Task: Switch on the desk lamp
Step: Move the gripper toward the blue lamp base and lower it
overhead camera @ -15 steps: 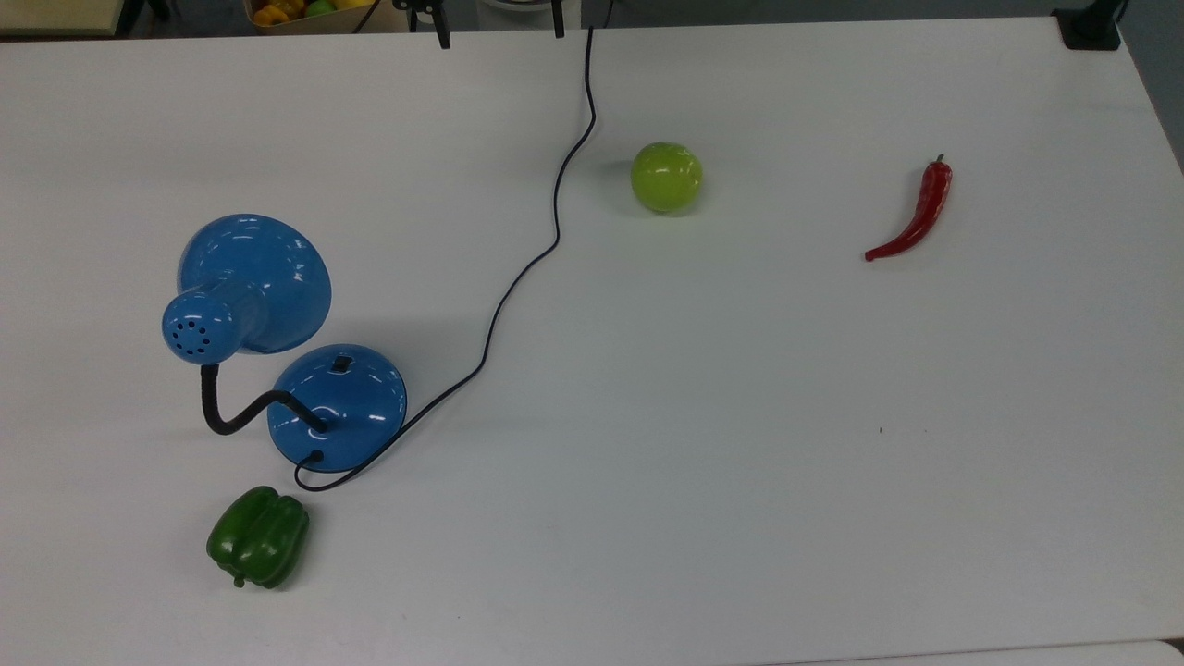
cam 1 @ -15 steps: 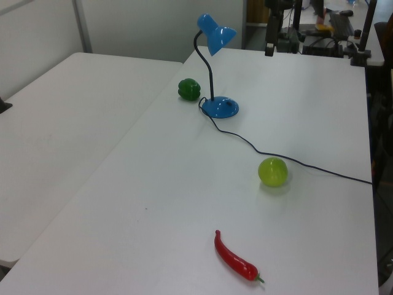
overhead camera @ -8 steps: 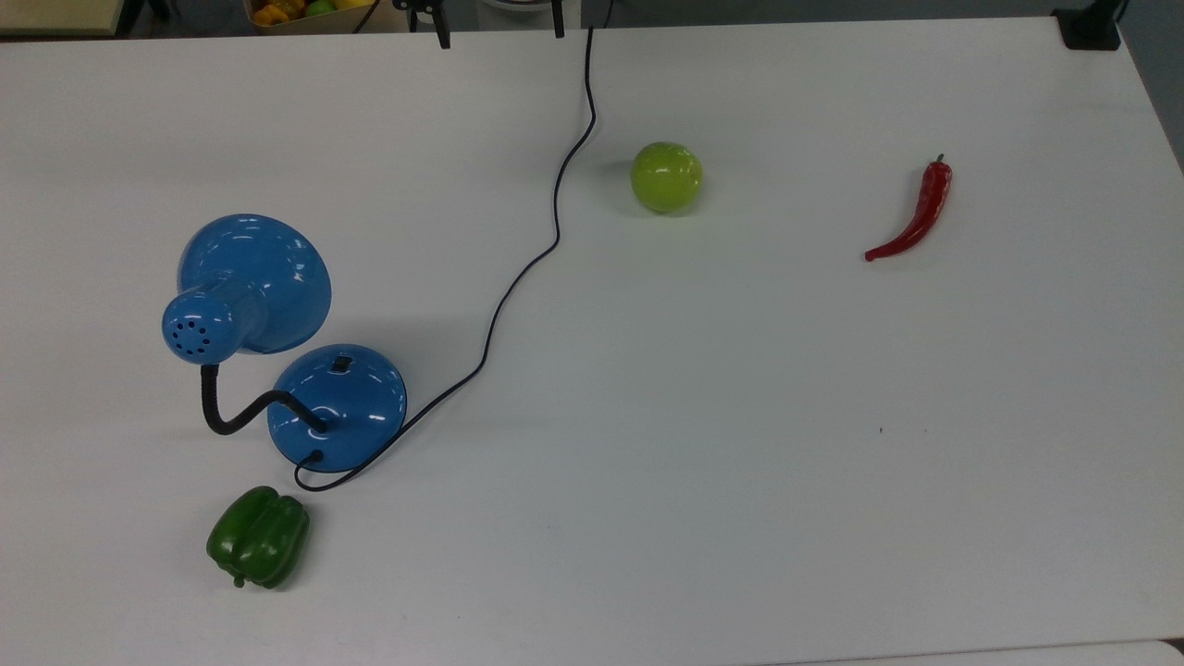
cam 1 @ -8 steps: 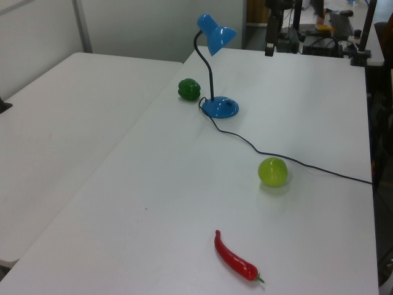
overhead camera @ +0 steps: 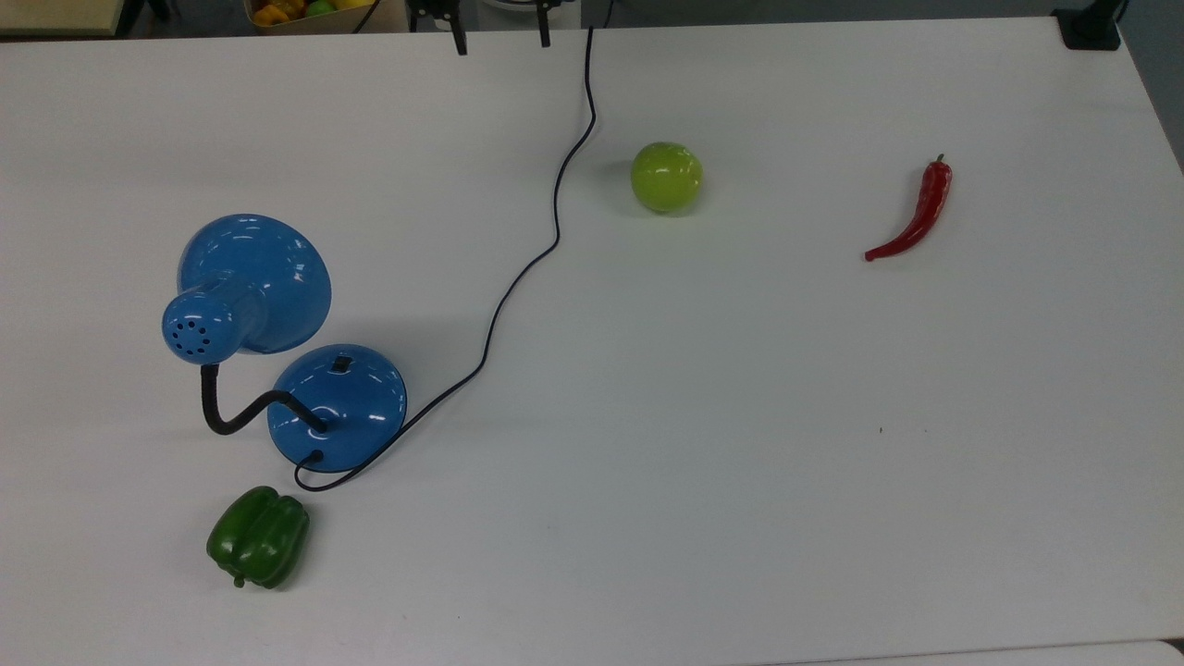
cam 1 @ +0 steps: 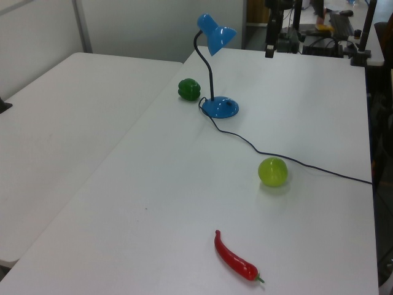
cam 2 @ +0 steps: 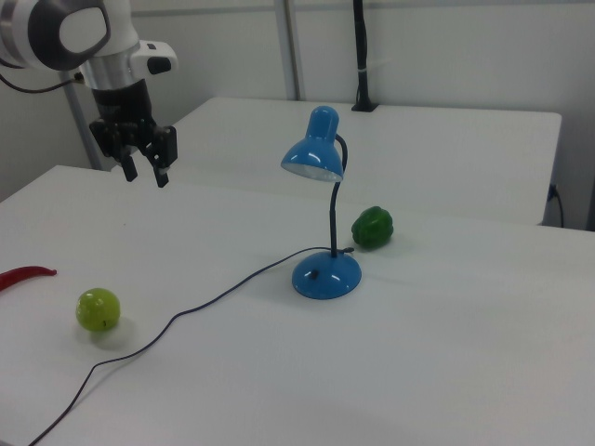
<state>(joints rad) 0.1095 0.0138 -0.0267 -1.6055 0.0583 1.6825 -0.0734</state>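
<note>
The pincer (cam 2: 144,173) hangs with its two fingers spread, well away from the desk lamp (cam 2: 323,218), so it should go over to the lamp's round base and push gently straight down on the little black switch (overhead camera: 341,363).

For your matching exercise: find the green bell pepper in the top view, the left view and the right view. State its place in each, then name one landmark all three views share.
Top view: green bell pepper at lower left, below the desk lamp base.
Left view: pepper upper centre, left of the lamp base.
Right view: pepper right of centre, behind the lamp base.
Shared landmark: the blue lamp base.
</note>
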